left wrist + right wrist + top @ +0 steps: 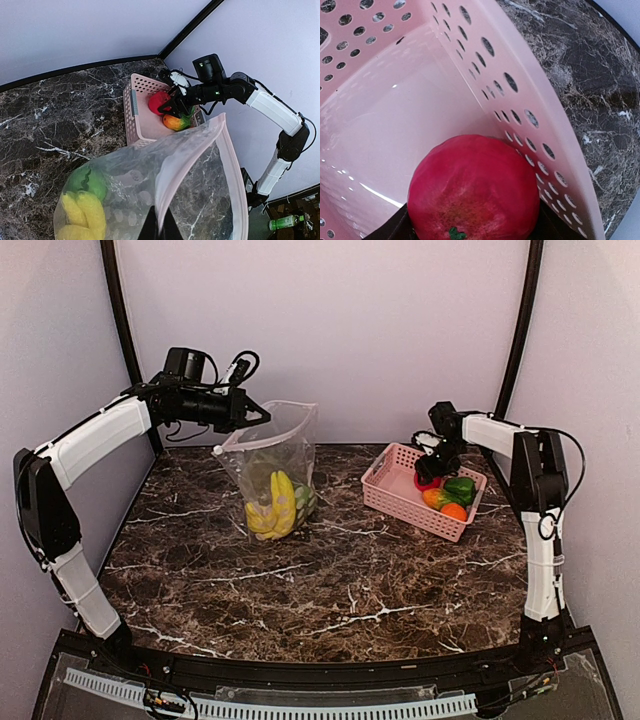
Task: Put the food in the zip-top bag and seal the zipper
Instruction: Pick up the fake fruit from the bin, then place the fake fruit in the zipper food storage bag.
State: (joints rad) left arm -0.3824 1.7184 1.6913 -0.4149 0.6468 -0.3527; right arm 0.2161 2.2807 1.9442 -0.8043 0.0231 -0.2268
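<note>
Grabbing anything with the right gripper (432, 472) atm?

Me: yep, it's clamped on the red fruit (472, 187), down inside the pink basket (400, 495) near the green pepper (460, 488) and an orange piece (453, 511). My left gripper (258, 418) is pinched shut on the bag (280, 455) rim, holding it upright and open on the table (330, 580). There's a banana (280, 502) already inside, and the zipper (231, 165) isn't sealed.

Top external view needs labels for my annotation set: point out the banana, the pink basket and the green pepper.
banana (283, 502), top external view, middle of the yellow fruit.
pink basket (405, 508), top external view, its near wall.
green pepper (460, 487), top external view, its upper face.
</note>
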